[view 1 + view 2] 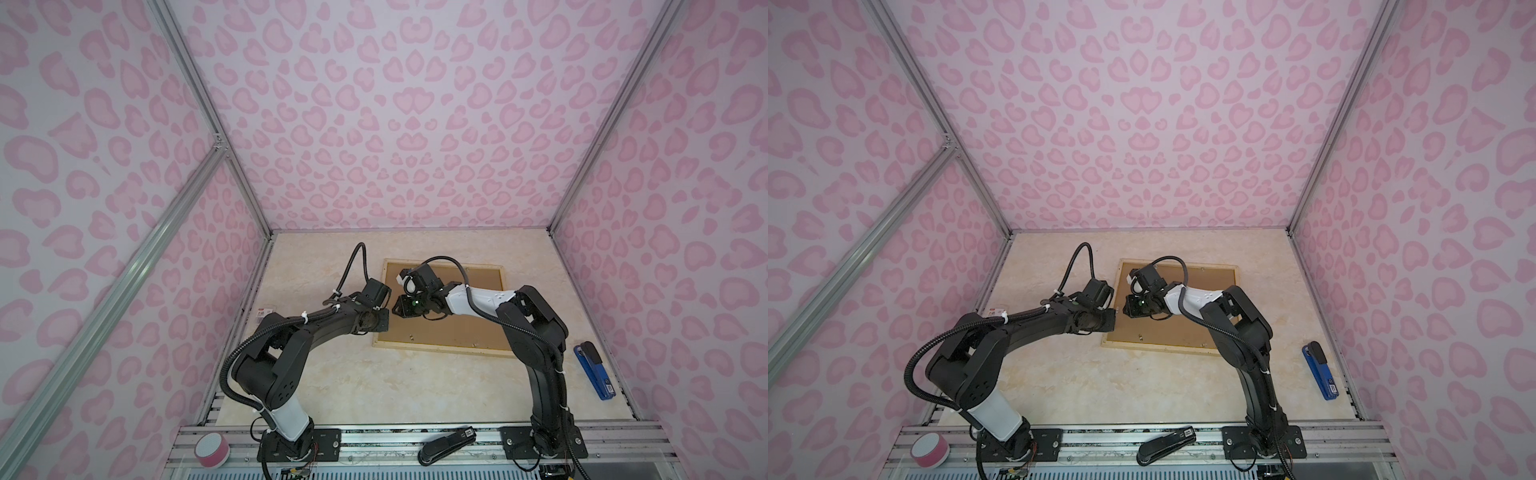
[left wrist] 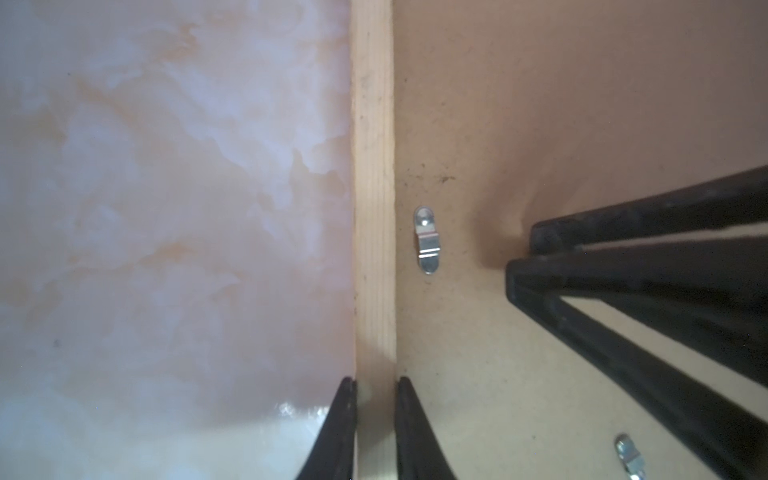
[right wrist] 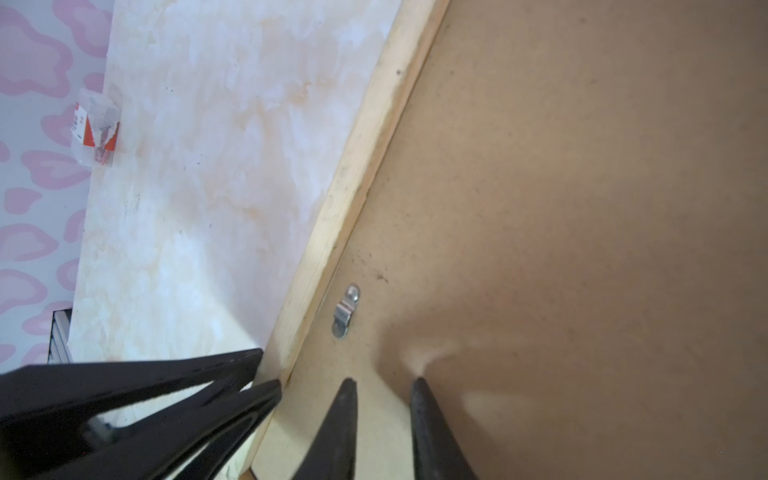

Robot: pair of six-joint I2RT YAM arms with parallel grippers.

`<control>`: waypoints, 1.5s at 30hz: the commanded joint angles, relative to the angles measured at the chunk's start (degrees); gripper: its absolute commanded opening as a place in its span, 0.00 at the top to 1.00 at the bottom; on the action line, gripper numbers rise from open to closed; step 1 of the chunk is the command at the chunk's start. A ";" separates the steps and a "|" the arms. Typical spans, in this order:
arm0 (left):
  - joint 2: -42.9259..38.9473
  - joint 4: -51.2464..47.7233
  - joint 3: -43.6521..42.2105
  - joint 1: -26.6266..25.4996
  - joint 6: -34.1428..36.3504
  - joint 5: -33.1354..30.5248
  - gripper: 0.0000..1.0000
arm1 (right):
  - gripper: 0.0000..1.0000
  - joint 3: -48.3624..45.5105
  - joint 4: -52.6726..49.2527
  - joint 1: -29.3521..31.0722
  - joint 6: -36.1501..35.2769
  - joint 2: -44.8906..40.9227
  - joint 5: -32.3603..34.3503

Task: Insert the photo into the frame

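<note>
The left pincer (image 2: 375, 380) stands astride one side strip of the frame (image 2: 372, 124). One finger comes down on the table side of the wood and the other on the board side, each right against it. I cannot tell whether they squeeze the strip or only bracket it. The stance looks meant to pin the frame so it cannot slide while the other arm works.

Just beside it, inward of the strip, the right pincer (image 3: 383, 380) points down at the brown backing board (image 3: 582, 208). Its jaws are a narrow gap apart, with nothing between them. In the left wrist view its tips seem to hover just above the board, probably moving in toward a clip close by.

A little beyond both sets of fingertips, close to the strip, is a small metal turn clip (image 3: 347, 311). It lies along the wood rather than across it, so I judge it is not locking the board yet and is likely the next thing to be turned. A second clip (image 2: 629, 457) shows farther off on the board.

Under both pincers the frame lies face down and flat on the marbled table (image 1: 332, 386), with the board filling it. The photo shows in no view. If it is in the frame, it lies hidden beneath the board.

Well away from the pincers, a blue stapler (image 1: 592, 372) lies near the table's edge and a black stapler (image 1: 444, 446) lies on the rail by the arm bases, both idle.
</note>
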 commanded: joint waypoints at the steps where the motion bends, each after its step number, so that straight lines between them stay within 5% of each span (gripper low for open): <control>1: 0.44 -0.14 -0.05 0.15 -0.43 0.89 0.82 | 0.76 0.22 1.92 0.15 1.03 1.41 -1.32; 24: 0.35 -0.34 -0.23 0.15 -0.17 2.14 0.83 | 0.77 3.84 5.46 1.29 4.06 6.31 -8.24; 45: 0.87 -0.08 -0.32 0.15 -0.74 3.77 0.84 | 0.77 -1.84 18.19 1.47 15.71 6.86 3.00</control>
